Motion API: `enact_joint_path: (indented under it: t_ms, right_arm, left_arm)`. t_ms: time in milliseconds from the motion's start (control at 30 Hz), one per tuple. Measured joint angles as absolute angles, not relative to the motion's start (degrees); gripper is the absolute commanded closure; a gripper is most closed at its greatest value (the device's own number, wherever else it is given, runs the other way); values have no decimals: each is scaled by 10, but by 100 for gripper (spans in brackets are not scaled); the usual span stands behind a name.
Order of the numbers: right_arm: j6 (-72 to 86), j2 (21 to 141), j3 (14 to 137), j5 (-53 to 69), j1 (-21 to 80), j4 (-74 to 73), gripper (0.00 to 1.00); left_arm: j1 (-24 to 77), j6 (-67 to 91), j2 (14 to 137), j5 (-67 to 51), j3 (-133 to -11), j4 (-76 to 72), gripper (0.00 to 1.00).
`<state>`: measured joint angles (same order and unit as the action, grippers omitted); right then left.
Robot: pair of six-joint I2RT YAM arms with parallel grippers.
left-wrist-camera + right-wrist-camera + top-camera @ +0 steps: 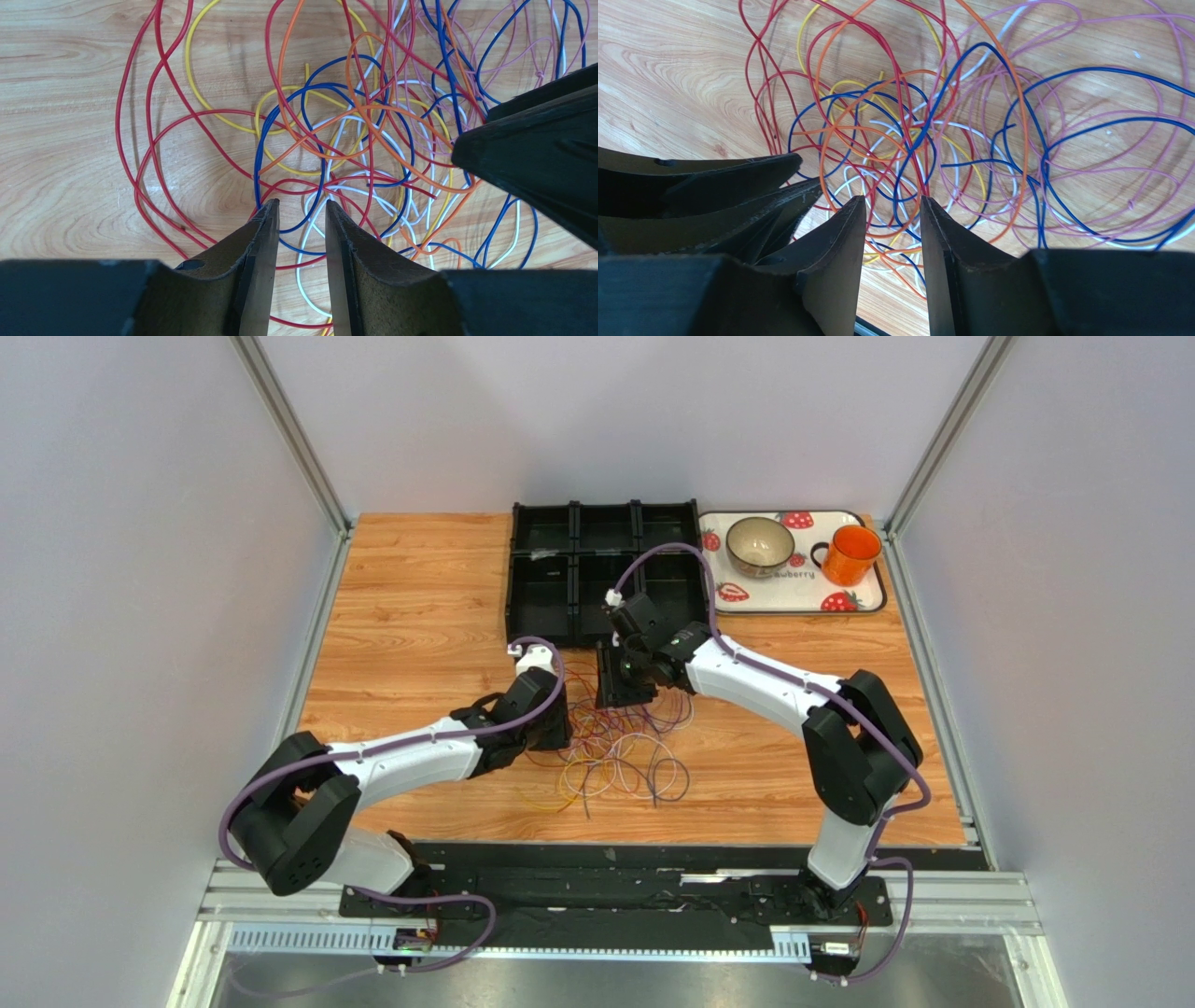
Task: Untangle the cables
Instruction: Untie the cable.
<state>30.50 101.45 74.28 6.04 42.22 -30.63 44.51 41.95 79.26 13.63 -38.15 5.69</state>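
Cables (pixel 337 140) tangled on bench (pixel 421 616), strands crossing under the narrow gaps of L fingers (pixel 260 266) & R fingers (pixel 840 259); both pairs slightly apart. Tray (pixel 786 597) holds bowl (pixel 759 545) + orange mug (pixel 849 553).

Smooth glossy plastic-sheathed cables (pixel 351 150), matt wood-grain table (pixel 63 105), matt, faintly rough left pincer (pixel 302 208)

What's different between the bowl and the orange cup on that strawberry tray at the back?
The bowl is beige; the cup is bright orange. The cup has a handle, pointing toward the bowl; the bowl has none. The bowl is wider across than the cup. Both stand upright, side by side on the tray.
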Motion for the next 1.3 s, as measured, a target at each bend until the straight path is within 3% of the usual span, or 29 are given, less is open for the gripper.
enact_joint_path:
  t_ms: [833, 1000, 1133, 1300]
  right_arm:
    - [304, 1066, 792, 35, 429, -328, 69]
    - [302, 1079, 808, 30, 429, -333, 80]
    - [302, 1079, 808, 26, 429, -337, 100]
    - [301, 1079, 808, 25, 429, -339, 100]
  left_arm:
    - [445, 419, 806, 136, -382, 44, 63]
    - [445, 419, 806, 134, -382, 44, 64]
    - [445, 419, 806, 134, -382, 44, 64]
    - [445, 419, 806, 134, -382, 44, 65]
